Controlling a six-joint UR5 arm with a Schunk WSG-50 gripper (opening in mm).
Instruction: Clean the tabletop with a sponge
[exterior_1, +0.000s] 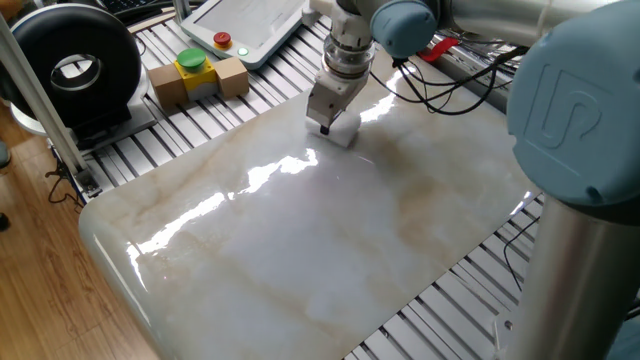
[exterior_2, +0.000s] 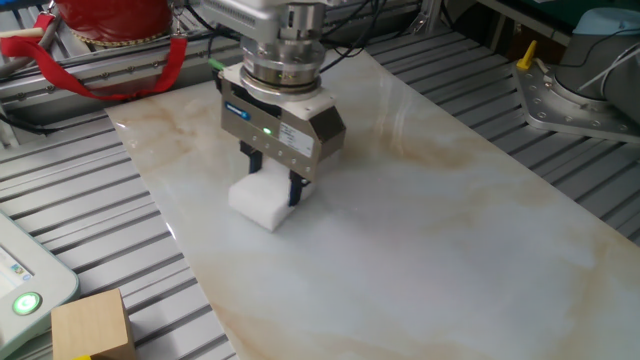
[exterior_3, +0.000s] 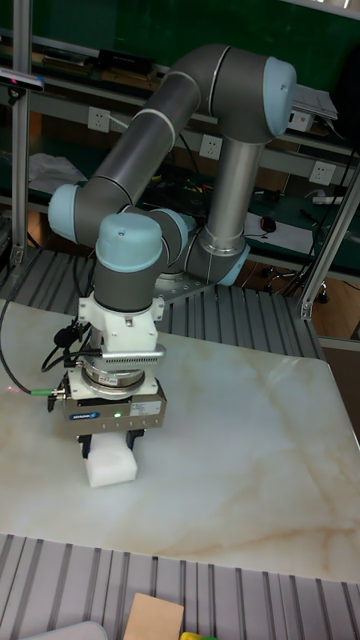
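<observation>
The sponge is a small white foam block pressed flat onto the marble tabletop, near the slab's edge. My gripper points straight down and is shut on the sponge, with a dark finger on each side of it. In one fixed view the sponge peeks out under the gripper at the far side of the tabletop. The tall fixed view has the sponge under the gripper on the left of the tabletop.
A tan cardboard box with a yellow-green button and a teach pendant lie on the ribbed aluminium frame beyond the slab. A black round unit stands at far left. The robot's base column rises at the right.
</observation>
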